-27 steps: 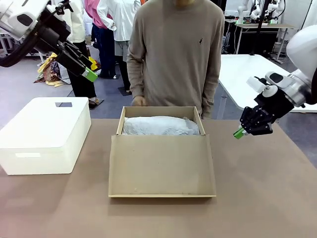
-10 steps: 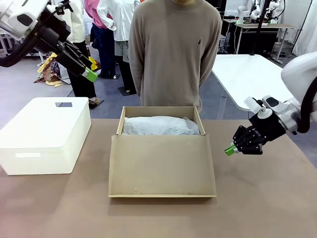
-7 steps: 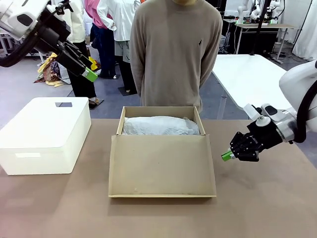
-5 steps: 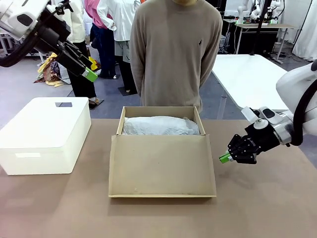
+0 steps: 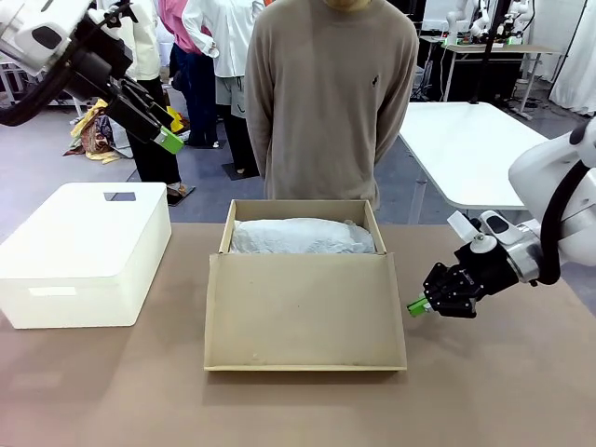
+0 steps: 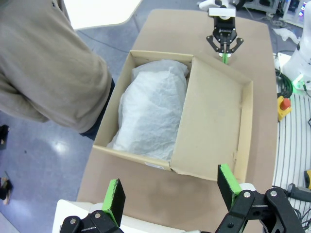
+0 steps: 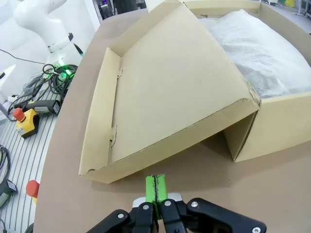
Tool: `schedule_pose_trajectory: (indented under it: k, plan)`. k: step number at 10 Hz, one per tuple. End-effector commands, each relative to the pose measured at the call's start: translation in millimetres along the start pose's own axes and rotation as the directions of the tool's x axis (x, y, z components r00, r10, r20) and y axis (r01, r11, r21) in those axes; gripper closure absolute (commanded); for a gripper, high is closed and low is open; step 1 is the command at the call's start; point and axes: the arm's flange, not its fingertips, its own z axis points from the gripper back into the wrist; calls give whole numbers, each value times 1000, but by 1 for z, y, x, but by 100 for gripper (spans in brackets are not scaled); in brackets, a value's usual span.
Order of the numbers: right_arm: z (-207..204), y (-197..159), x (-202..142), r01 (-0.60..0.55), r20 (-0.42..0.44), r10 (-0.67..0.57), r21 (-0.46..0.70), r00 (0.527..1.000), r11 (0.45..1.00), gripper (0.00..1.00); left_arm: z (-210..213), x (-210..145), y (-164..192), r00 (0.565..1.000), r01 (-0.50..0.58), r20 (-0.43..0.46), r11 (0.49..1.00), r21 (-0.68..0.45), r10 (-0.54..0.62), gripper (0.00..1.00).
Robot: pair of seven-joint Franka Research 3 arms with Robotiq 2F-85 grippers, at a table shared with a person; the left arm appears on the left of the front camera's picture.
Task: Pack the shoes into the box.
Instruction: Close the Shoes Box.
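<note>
Bright, even indoor light in all three views, and the detail holds up well.

Shadows stay soft: a faint one lies under the box flap and along the near face of the white bin in the front view, so the light seems to fall from overhead. In the left wrist view the tissue paper runs nearly washed out, and a pale glint sits on the floor. Both wrist views bend the table edges outward, and the right gripper at the bottom edge looks slightly soft.
</note>
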Motion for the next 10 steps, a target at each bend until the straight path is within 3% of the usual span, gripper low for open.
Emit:
schedule_pose_trajectory:
  k: [1, 10]
  plan:
    - [-8, -8, -9, -48, 24, 49, -45, 999, 998, 100, 0, -3, -1, 1000, 10, 26, 1000, -17, -10, 0]
    - [-28, -31, -8, -5, 26, 7, -47, 1000, 999, 100, 0, -3, -1, 1000, 10, 26, 1000, -17, -10, 0]
